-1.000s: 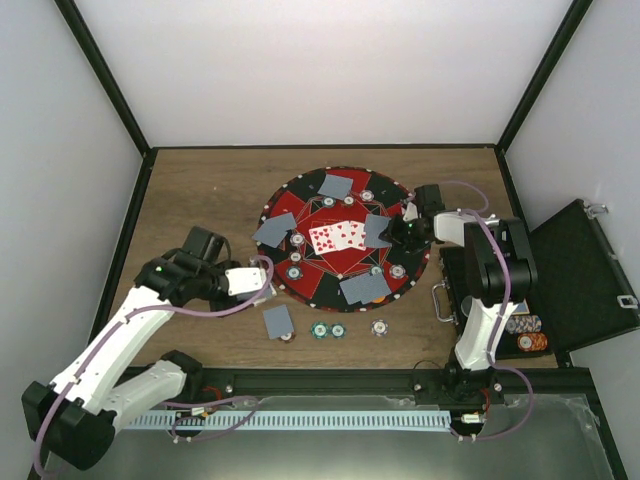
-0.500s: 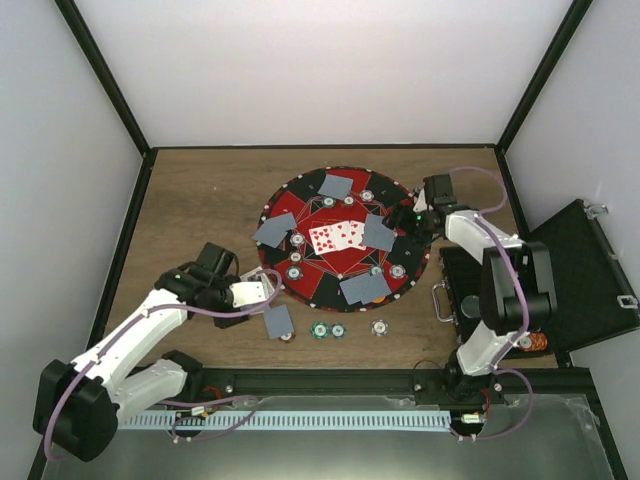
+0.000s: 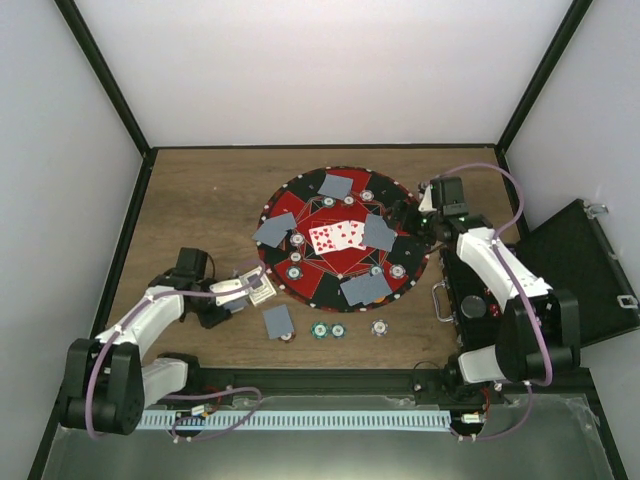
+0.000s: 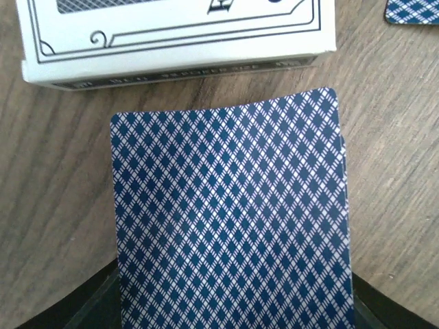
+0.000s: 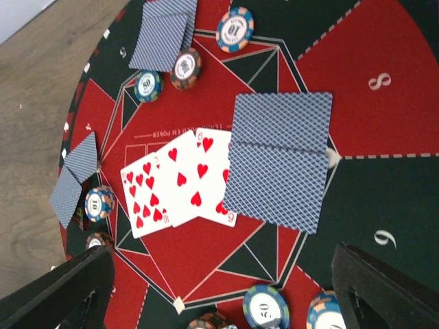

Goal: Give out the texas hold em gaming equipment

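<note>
Right wrist view: your right end effector (image 5: pixel 219 288) has just spread open and empty, leaving two face-down cards (image 5: pixel 278 161) mid-frame on the mat (image 5: pixel 384 82). That seat looks dealt. Your left end effector (image 4: pixel 233 319) grips a stack of face-down cards, in the lower middle of the left wrist frame.

A brown wood-grain tabletop (image 3: pixel 195 195) lies inside a booth of plain white walls (image 3: pixel 320 70) on the left, far and right sides, with black frame posts (image 3: pixel 106 78) slanting down the far corners, a black rail (image 3: pixel 340 375) along the near edge, and soft, even light.
</note>
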You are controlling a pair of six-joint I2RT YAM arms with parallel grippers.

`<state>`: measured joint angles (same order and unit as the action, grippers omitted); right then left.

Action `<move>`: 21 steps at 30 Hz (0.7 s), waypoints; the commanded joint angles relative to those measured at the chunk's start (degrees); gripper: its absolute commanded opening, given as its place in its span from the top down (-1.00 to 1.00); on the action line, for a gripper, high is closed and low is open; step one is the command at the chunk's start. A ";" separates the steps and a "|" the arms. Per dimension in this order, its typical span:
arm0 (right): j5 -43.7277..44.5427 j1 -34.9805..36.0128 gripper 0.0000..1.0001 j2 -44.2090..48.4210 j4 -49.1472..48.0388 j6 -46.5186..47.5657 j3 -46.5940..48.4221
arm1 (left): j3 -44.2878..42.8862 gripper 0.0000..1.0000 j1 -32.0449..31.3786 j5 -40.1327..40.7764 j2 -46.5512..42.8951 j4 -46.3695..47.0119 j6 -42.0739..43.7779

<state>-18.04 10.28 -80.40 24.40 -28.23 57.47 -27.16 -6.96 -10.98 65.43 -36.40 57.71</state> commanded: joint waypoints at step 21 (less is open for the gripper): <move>19.08 0.61 -1.00 5.94 0.75 -0.42 -2.73 | -17.00 -1.00 0.98 -10.82 1.61 1.80 -13.49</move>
<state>-11.14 10.35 -76.03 26.13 -28.73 53.08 -40.23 -6.28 -16.80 66.65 -40.25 53.45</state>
